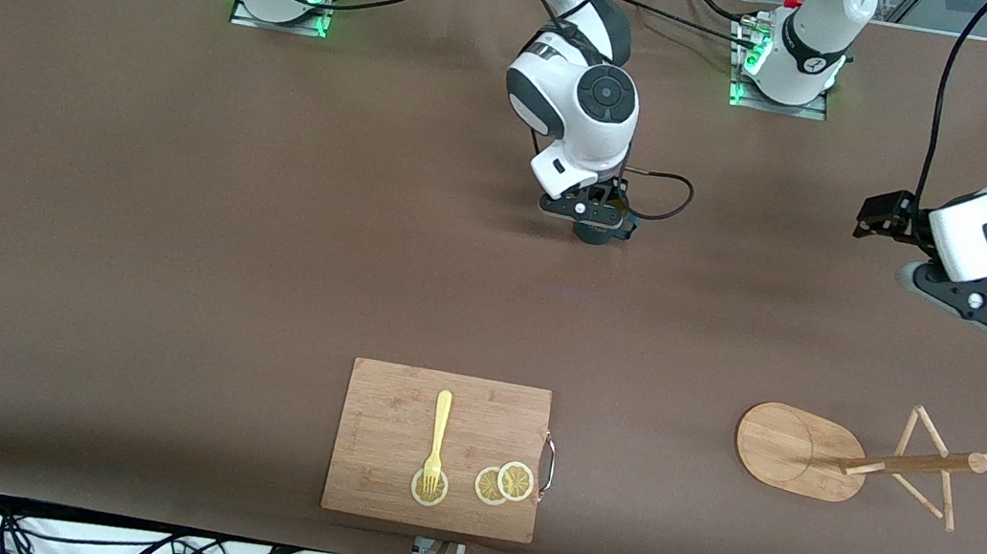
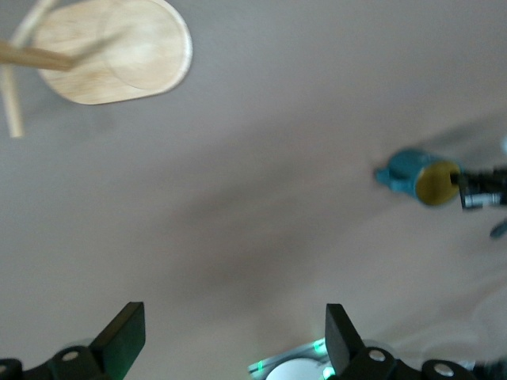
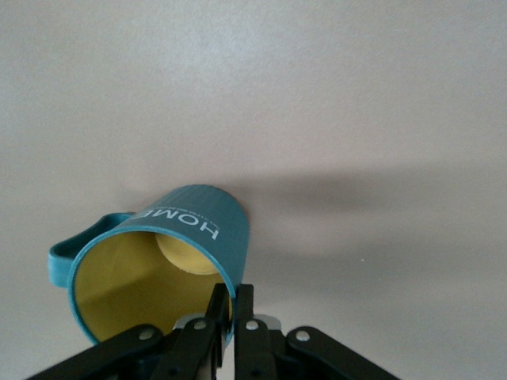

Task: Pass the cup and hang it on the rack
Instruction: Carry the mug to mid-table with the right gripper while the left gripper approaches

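Brown table under teal, yellow-lined cup, rim nipped in right pincer; left pincer wide.

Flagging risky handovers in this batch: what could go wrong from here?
The right gripper pinches only the cup rim, so the cup could slip or twist during the pass. The left gripper is open, away from the cup. The rack pegs are thin; hanging needs a well-aligned handle.
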